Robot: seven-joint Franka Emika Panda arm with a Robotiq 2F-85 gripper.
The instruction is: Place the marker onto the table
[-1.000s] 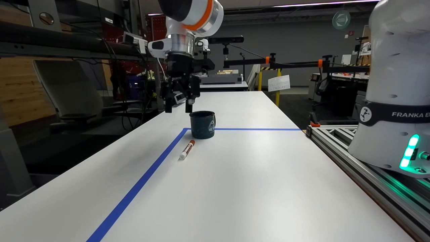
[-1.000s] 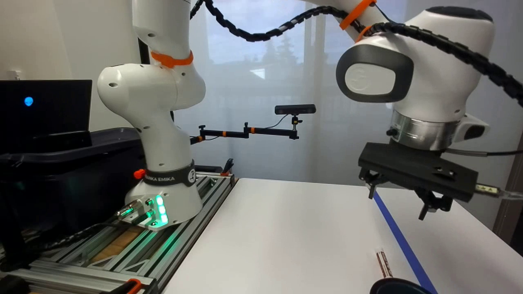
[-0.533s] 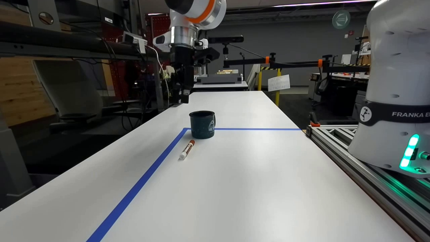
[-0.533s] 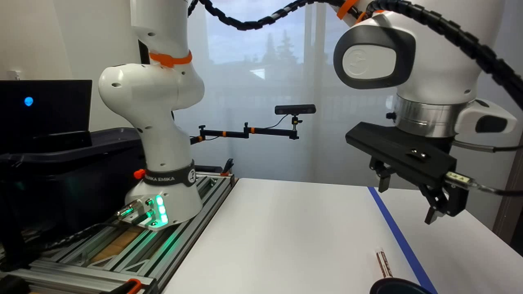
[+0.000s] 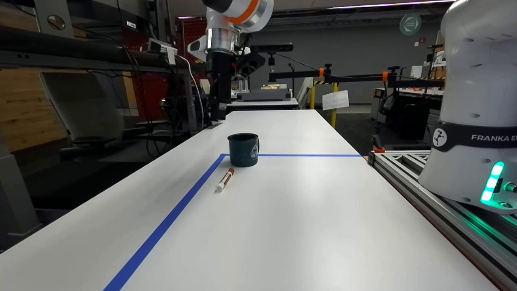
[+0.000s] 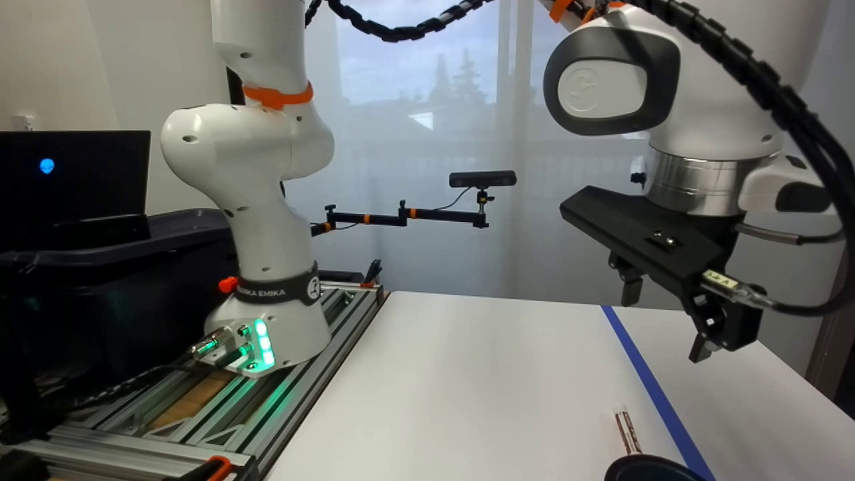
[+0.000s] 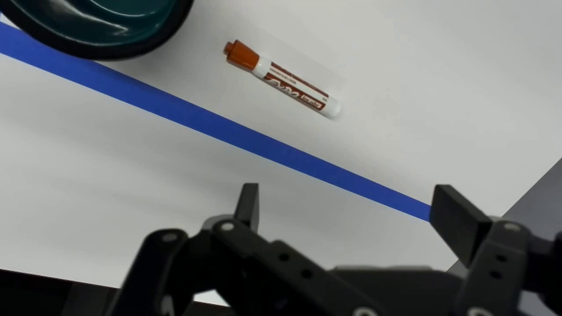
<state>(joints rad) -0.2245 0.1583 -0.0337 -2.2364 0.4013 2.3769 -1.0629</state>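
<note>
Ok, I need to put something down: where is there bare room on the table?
The widest free patch lies between the marker and the metal rails. A strip outside the long blue tape is bare too. It's crowded where the mug stands near the marker; the open jaws hang above that side of the table.

In an exterior view we look lengthwise along the table; in an exterior view we face roughly the opposite way, nearer the mug; through the wrist view we peer down from close above the marker, which all three share
</note>
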